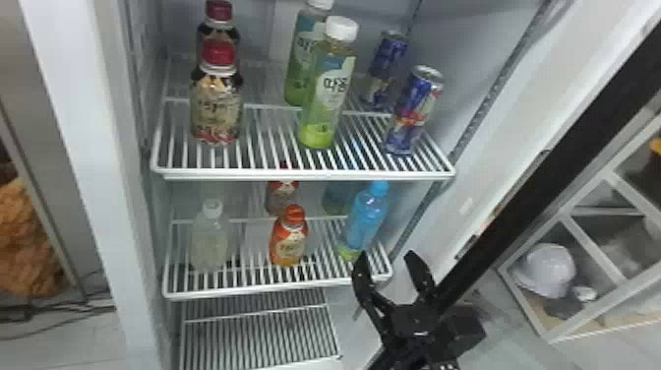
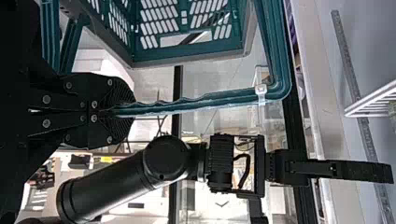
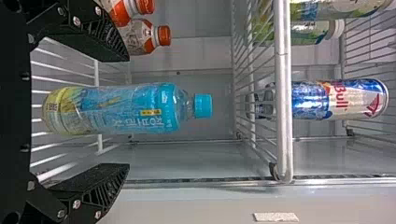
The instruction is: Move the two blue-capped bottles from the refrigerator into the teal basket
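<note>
My right gripper (image 1: 391,275) stands open before the right end of the middle shelf, just short of a blue-capped bottle (image 1: 366,216). Behind that bottle, a second bluish bottle (image 1: 337,197) is partly hidden under the upper shelf. In the right wrist view the upright blue-capped bottle (image 3: 135,108) lies in line with the gap of the right gripper (image 3: 128,114), between its spread fingers. My left gripper (image 2: 122,111) is shut on the handle of the teal basket (image 2: 191,57), which hangs beside the right arm in the left wrist view.
Orange-capped bottles (image 1: 289,241) and a white-capped bottle (image 1: 210,241) share the middle shelf (image 1: 275,290). Above, the upper shelf (image 1: 305,174) holds red-capped and green bottles and cans (image 1: 414,110). The open door's black frame (image 1: 546,167) slants along the right.
</note>
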`<action>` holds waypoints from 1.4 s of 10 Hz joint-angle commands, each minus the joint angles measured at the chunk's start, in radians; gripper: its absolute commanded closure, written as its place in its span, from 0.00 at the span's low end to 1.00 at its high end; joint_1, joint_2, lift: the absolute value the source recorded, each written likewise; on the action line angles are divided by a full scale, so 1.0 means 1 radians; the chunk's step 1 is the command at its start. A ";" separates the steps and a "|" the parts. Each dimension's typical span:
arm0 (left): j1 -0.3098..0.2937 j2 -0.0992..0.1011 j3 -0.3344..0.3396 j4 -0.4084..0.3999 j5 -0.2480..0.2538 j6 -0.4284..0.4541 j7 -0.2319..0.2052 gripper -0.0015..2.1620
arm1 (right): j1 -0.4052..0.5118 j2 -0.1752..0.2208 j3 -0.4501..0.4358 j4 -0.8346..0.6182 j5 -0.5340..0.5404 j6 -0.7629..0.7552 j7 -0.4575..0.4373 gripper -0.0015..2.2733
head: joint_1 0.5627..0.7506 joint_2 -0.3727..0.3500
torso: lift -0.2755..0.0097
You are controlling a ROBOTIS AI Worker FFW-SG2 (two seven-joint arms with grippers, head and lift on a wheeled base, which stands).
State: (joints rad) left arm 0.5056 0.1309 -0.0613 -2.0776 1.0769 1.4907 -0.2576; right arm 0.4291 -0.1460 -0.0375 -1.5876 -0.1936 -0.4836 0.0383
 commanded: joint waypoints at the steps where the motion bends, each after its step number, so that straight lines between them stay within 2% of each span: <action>1: 0.000 0.001 -0.002 0.000 0.002 0.002 0.000 0.55 | -0.022 -0.003 0.007 0.020 0.000 0.000 0.000 0.10 | 0.70 0.03 | 0.49; 6: -0.002 0.001 -0.005 0.010 0.008 -0.001 0.001 0.55 | -0.169 -0.015 0.036 0.200 0.006 -0.010 -0.008 0.10 | 0.70 0.03 | 0.49; 14: -0.010 -0.001 -0.011 0.017 0.014 -0.011 0.003 0.55 | -0.321 -0.049 0.100 0.337 0.005 -0.069 -0.071 0.09 | 0.70 0.03 | 0.49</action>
State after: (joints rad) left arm 0.4956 0.1306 -0.0719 -2.0606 1.0906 1.4811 -0.2545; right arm 0.1178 -0.1925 0.0591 -1.2585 -0.1887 -0.5500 -0.0319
